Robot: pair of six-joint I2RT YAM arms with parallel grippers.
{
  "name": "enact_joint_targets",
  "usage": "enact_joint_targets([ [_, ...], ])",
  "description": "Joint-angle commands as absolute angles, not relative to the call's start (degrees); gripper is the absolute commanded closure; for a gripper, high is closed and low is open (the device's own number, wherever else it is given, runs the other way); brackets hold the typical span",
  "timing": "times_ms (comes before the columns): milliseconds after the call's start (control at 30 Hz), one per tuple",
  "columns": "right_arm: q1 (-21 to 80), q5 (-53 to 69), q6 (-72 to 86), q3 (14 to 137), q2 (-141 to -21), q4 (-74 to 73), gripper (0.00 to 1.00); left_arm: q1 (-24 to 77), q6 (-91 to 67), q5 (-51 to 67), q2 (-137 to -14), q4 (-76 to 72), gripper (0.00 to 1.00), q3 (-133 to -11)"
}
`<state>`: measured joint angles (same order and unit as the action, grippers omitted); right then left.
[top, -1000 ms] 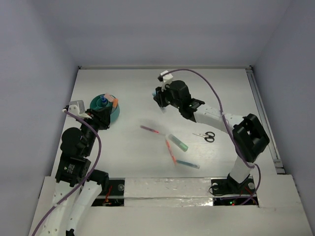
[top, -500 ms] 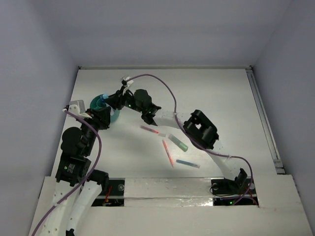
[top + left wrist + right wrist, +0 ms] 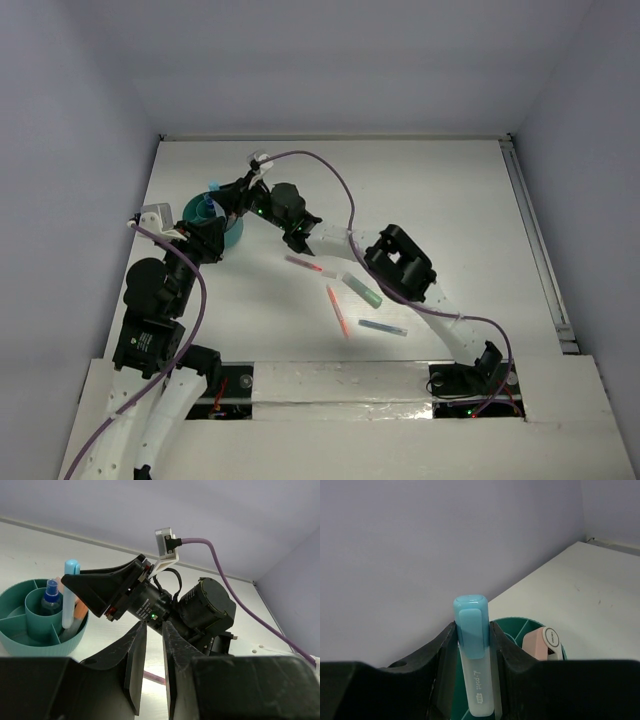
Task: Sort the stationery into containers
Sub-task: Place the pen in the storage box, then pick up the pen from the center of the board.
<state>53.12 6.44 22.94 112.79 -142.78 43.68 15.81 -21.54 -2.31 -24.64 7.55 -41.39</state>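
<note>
The right gripper (image 3: 472, 628) is pinched on a light-blue highlighter (image 3: 476, 680), one finger pressed flat against each side of the barrel. The highlighter is held upright, with its cap sticking out above the fingertips. In the left wrist view its lower end is seen down inside an outer compartment of the teal pot (image 3: 35, 642), at the pot's 3 o'clock side. Whether the tip rests on the pot floor cannot be told.

The pot is placed at 10 o'clock on the table (image 3: 450, 190) in the top view. It is reached by the right arm (image 3: 400, 265), which is stretched across from 4 o'clock. A blue-capped tube (image 3: 51, 592) is stood in the round centre compartment. An orange marker (image 3: 80, 611) is leaned in the same outer part, just beside the highlighter. A pink-capped marker (image 3: 543, 642) is seen in the pot in the right wrist view.

The left gripper (image 3: 153, 672) is parked just beside the pot at its 7 o'clock. Its fingers are left a narrow slit apart and nothing is held between them. Contact with the pot cannot be told.

Four items are left lying on the table toward 4 o'clock from the pot: a pink pen (image 3: 305, 264), a teal-capped marker (image 3: 362, 290), an orange pen (image 3: 338, 310) and a blue pen (image 3: 383, 328).
</note>
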Motion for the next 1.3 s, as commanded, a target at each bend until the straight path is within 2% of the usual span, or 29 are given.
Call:
enact_joint_targets([
  [0, 53.1, 4.0, 22.5, 114.7, -144.1, 48.3, 0.75, 16.2, -21.4, -2.5, -25.2, 5.3, 0.84, -42.3],
  [33, 53.1, 4.0, 22.4, 114.0, -143.9, 48.5, 0.69, 16.2, -21.4, -2.5, -25.2, 5.2, 0.84, -42.3],
  [67, 53.1, 4.1, 22.4, 112.1, -143.4, 49.0, 0.54, 16.2, -21.4, -2.4, -25.2, 5.3, 0.84, -42.3],
  [100, 53.1, 4.2, 22.3, 111.3, -142.4, 49.4, 0.49, 16.2, -21.4, -2.4, -25.2, 5.1, 0.84, -42.4],
  [367, 53.1, 4.6, 18.2, 104.2, -133.4, 49.9, 0.28, 16.2, -21.5, -2.1, -25.3, 4.8, 0.84, -42.1],
  [533, 53.1, 1.7, 14.4, 92.1, -122.6, 47.4, 0.27, 16.2, -21.6, -1.9, -25.3, 4.8, 0.84, -42.0],
  [600, 52.5, 0.8, 14.0, 87.2, -116.3, 44.2, 0.34, 16.2, -21.5, -1.8, -25.2, 4.7, 0.84, -42.0],
  [633, 50.7, 1.1, 14.1, 85.0, -114.3, 41.9, 0.44, 16.2, -21.5, -1.7, -25.1, 4.7, 0.84, -42.0],
  [667, 49.9, 1.3, 14.4, 81.6, -110.7, 38.9, 0.7, 16.2, -21.5, -1.7, -25.0, 4.7, 0.84, -42.0],
  [733, 47.7, 1.8, 15.0, 77.4, -106.1, 23.1, 1.0, 16.2, -21.5, -1.6, -24.8, 4.7, 0.84, -42.0],
  [767, 47.1, 1.7, 14.8, 76.2, -106.1, 23.0, 1.0, 16.2, -21.5, -1.7, -24.6, 4.7, 0.84, -42.0],
  [933, 46.5, -5.5, 11.2, 69.5, -97.6, -5.7, 1.0, 16.7, -21.4, -1.7, -24.2, 4.7, 0.83, -42.0],
  [1033, 46.5, -8.5, 10.9, 65.3, -93.5, -14.3, 0.84, 16.7, -21.4, -1.5, -24.1, 4.6, 0.83, -41.9],
  [1067, 46.5, -9.0, 11.1, 64.5, -92.6, -15.5, 0.65, 16.7, -21.4, -1.5, -24.0, 4.6, 0.83, -42.0],
  [1167, 46.0, -10.0, 10.5, 63.7, -91.8, -19.8, 0.26, 16.7, -21.4, -1.5, -23.8, 4.6, 0.83, -41.8],
  [1233, 46.0, -9.8, 9.7, 65.0, -92.5, -23.6, 0.25, 16.7, -21.4, -1.7, -23.6, 4.7, 0.83, -41.8],
  [1267, 46.0, -9.2, 9.3, 65.5, -93.8, -24.6, 0.27, 16.7, -21.4, -1.8, -23.6, 4.6, 0.83, -41.8],
])
